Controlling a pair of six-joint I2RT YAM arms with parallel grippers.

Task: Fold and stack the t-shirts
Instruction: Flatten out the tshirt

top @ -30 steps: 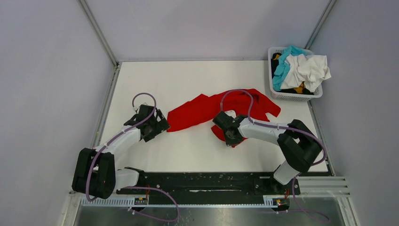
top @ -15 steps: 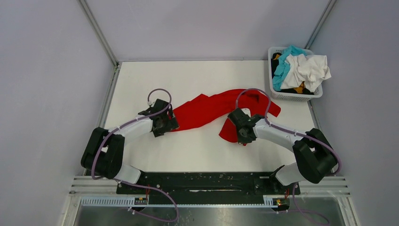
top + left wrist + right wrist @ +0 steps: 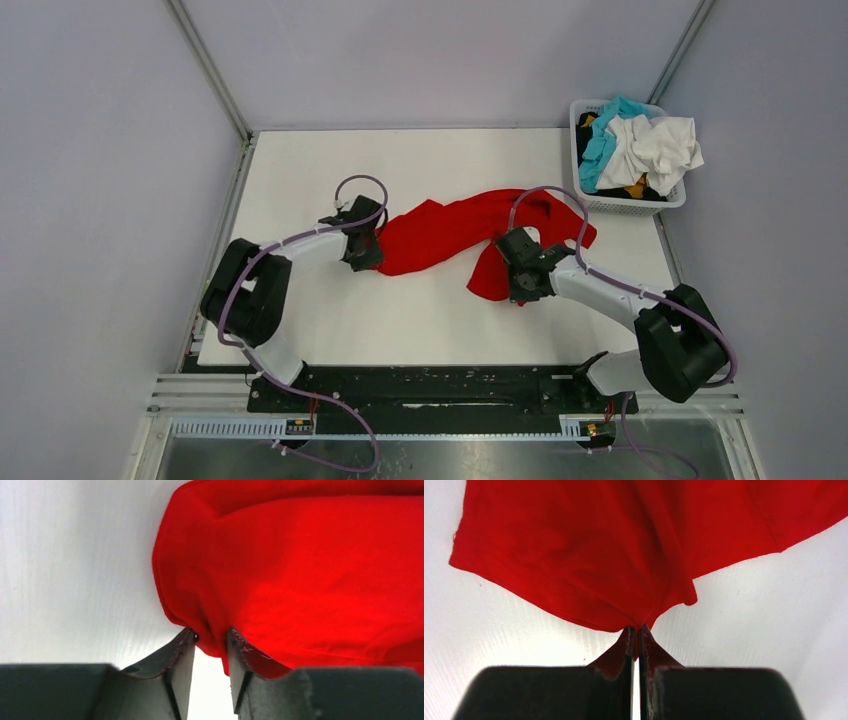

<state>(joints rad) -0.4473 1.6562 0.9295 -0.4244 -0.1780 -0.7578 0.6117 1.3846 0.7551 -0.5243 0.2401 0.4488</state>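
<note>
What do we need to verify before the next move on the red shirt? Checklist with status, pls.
1. Right gripper holding the red t-shirt: jaws shut on a fold at its near edge. ok
2. Left gripper holding it: fingers flank the shirt's left end, and a gap shows between them. cannot tell
3. Shirt spread flat on the table: bunched and twisted. not ok
4. Other shirts out of the way: piled in the basket. ok
5. Red shirt clear of the basket: its right end lies close by, contact unclear. cannot tell
</note>
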